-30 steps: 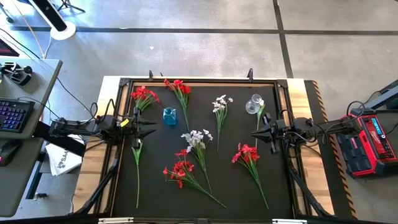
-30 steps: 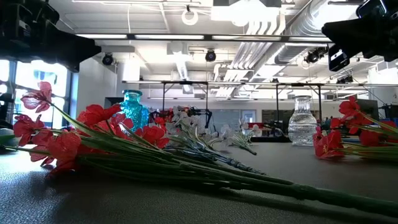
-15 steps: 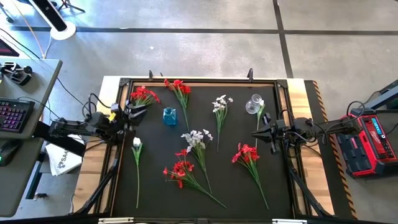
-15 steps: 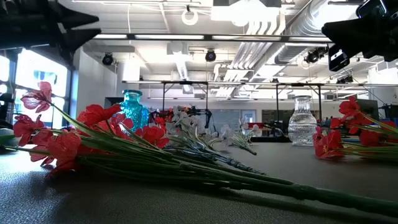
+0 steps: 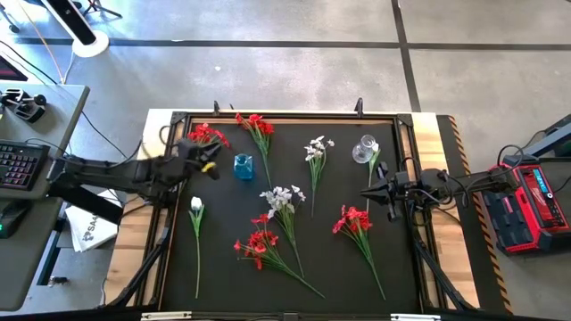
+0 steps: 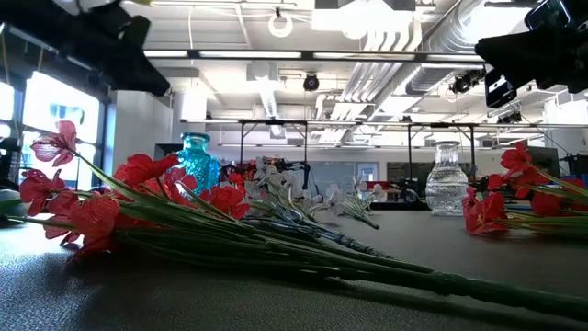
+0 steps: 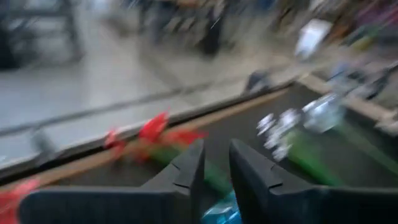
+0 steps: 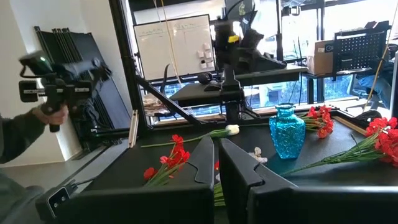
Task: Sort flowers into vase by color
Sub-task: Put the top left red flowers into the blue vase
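On the left of the black mat (image 5: 223,267), the left gripper (image 5: 207,160) hangs above the back left corner, just beside the blue vase (image 5: 243,167) and close to a red sprig (image 5: 206,136) lying by the mat's edge; its own camera shows its two fingers (image 7: 186,171) with only a narrow gap between them and nothing pinched there (the picture is smeared, so finer detail is lost). In front of that gripper a single white bud (image 5: 196,204) lies on a long stem running toward the near edge; behind the blue vase a second red sprig (image 5: 257,125) rests near the back rail. Toward the middle, a white sprig (image 5: 282,198) crosses a red cluster (image 5: 259,242) whose stems fan toward the near edge; a smaller white sprig (image 5: 317,148) lies farther back, well apart from both vases. Moving right, the clear glass vase (image 5: 364,149) stands upright near the back right corner, with nothing in it; another red sprig (image 5: 353,220) lies in front of it on the mat. At the right edge the right gripper (image 5: 368,192) hovers over the mat between the glass vase and that red sprig, its fingers apart with nothing between them. Every flower lies flat on the mat; none is in either vase.
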Controlling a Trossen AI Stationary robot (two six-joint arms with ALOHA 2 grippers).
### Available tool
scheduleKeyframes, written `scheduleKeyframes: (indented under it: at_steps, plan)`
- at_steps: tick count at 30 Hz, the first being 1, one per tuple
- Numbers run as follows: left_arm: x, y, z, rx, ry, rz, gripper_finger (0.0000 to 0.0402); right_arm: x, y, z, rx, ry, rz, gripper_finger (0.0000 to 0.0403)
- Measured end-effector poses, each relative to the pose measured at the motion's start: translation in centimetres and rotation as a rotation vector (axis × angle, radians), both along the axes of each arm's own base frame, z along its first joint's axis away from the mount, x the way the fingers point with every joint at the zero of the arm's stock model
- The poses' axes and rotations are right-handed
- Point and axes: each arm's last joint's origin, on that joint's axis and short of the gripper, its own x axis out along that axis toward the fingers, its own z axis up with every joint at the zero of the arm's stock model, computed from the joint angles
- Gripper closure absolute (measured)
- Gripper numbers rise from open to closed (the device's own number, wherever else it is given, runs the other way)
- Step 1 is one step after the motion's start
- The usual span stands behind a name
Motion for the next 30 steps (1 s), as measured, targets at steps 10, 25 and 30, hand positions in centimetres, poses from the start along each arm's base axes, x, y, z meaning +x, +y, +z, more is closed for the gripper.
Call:
scheduleKeyframes:
  at_steps: [10, 25, 30]
  plan:
    - [1.3, 3.6, 1.5, -0.237, 0.411, 0.251, 0.035, 0.0, 0.0, 0.0, 0.0, 0.003, 0.0, 0.0402]
    - [1.0, 8.8, -2.6, -0.714, 0.65, 0.281, 0.0183, 0.0, 0.0, 0.0, 0.0, 0.003, 0.0, 0.0402]
    - [0.5, 11.5, -4.8, -0.818, 0.753, 0.34, 0.017, 0.0, 0.0, 0.0, 0.0, 0.003, 0.0, 0.0402]
